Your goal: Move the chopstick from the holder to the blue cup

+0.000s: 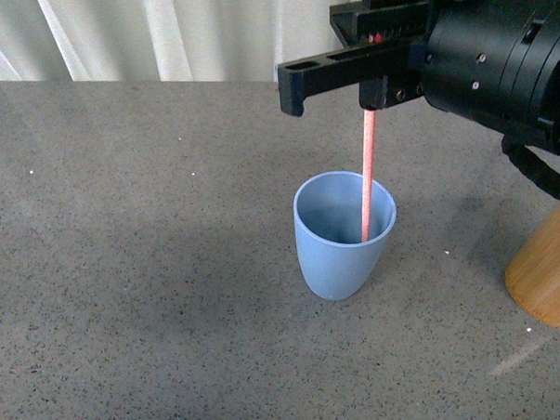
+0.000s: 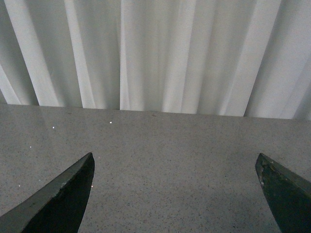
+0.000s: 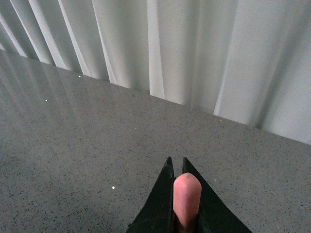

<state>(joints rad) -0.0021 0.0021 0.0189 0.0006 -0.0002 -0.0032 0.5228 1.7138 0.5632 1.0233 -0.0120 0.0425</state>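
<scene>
A pale blue cup (image 1: 342,254) stands upright on the grey table. My right gripper (image 1: 329,64) hovers above it, shut on one salmon-pink chopstick (image 1: 369,174) that hangs nearly vertical with its lower end inside the cup, near the far right wall. In the right wrist view the chopstick's rounded top end (image 3: 186,194) sits pinched between the closed black jaws of the right gripper (image 3: 176,167). The light-brown wooden holder (image 1: 550,273) stands at the right edge, partly cut off and partly behind the arm. My left gripper (image 2: 175,167) is open and empty over bare table, with no task object in its view.
A speckled grey tabletop (image 1: 153,271) stretches left of and in front of the cup. A white pleated curtain (image 1: 161,34) hangs behind the table's far edge. The right arm's black body (image 1: 506,61) fills the upper right.
</scene>
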